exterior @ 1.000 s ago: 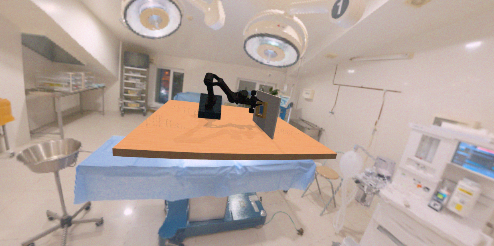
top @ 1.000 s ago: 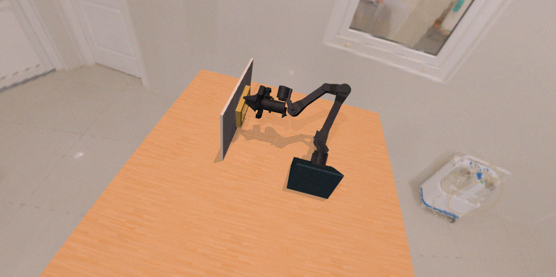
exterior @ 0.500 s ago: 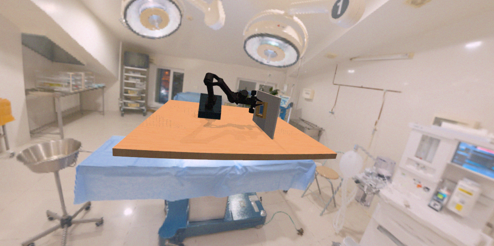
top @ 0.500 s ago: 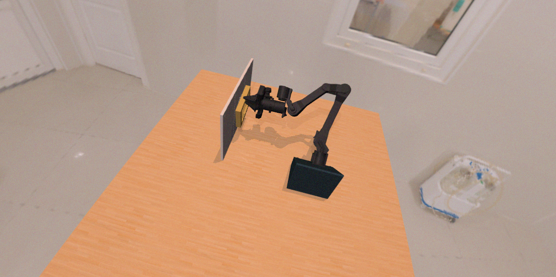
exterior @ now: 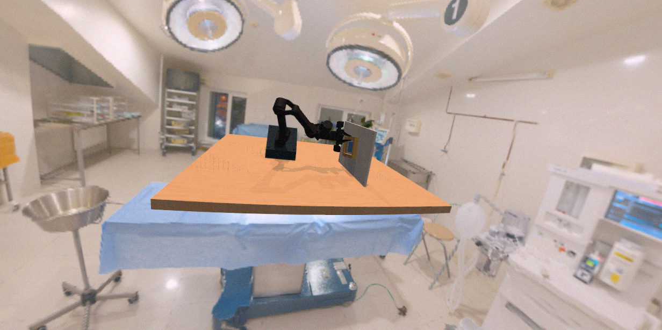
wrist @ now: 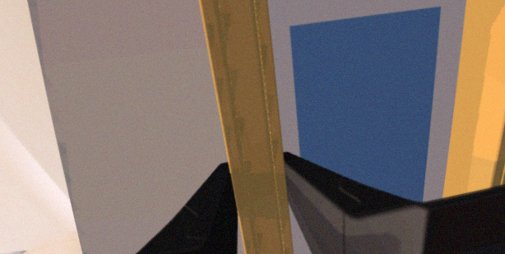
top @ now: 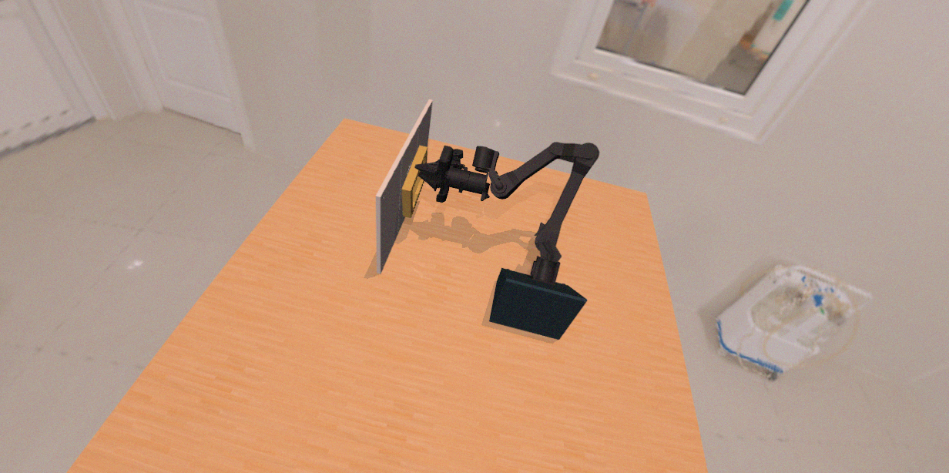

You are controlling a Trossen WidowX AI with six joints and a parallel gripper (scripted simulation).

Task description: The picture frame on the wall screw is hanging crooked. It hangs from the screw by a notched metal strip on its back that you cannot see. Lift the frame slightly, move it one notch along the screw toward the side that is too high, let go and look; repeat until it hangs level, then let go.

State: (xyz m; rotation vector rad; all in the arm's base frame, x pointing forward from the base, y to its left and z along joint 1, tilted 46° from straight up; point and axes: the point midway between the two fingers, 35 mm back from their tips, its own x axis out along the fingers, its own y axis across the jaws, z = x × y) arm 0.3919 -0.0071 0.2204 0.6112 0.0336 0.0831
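The yellow picture frame [top: 407, 201] [exterior: 355, 148] [wrist: 246, 93], with a blue picture inside a grey border, is against the upright grey panel [top: 390, 230] [exterior: 363, 165] [wrist: 123, 101]. My gripper [top: 418, 169] [exterior: 349, 138] [wrist: 255, 167] is shut on the frame's side bar, the left one in the wrist view, with one finger outside it and one inside. In the wrist view the frame's top edge rises to the right, but that view itself looks tilted, so I cannot tell whether the frame is level. The screw and the notched strip are hidden.
The panel stands on the wooden table [top: 318, 370] [exterior: 222, 193]. The arm's dark base block [top: 536, 306] [exterior: 280, 153] is on the same table, and the arm reaches from it across to the panel. The table's edges show in the top and exterior views.
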